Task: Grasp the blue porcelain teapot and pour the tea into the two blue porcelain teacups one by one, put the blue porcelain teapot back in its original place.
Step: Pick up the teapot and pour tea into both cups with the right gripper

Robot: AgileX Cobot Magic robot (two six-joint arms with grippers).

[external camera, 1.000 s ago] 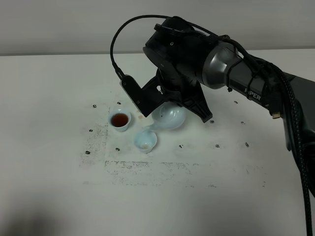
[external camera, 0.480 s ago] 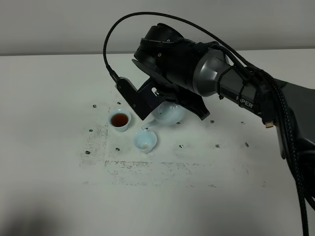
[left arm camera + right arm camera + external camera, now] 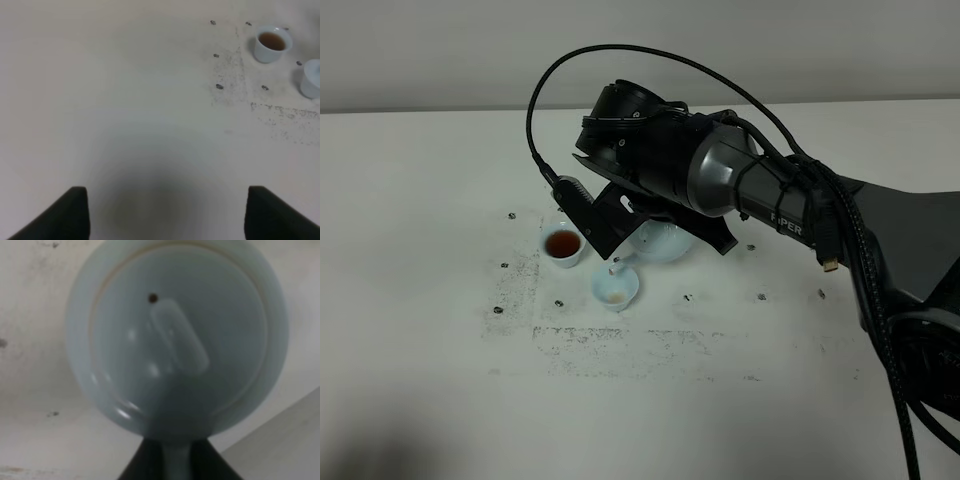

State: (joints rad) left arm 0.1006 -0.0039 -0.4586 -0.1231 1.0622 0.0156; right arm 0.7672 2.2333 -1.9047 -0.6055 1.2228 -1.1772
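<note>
Change: your right arm [image 3: 740, 185] has rolled farther over the blue porcelain teapot [image 3: 663, 243] since a second ago, covering more of it.
Right gripper [image 3: 169, 467]: pinched tight on the teapot's handle.
Teapot: tilted, spout just above the nearer teacup [image 3: 615, 288].
Far teacup [image 3: 563, 245]: holds dark tea, just beside the nearer one.
Left gripper [image 3: 167, 215]: fingers spread wide, well apart from both cups.

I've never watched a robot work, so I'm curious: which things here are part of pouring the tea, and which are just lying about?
Part of the job:
blue teapot, held by the right gripper
teacup with tea
second teacup, little in it

Just there:
left gripper, open, away from the cups
dark specks on the table
</note>
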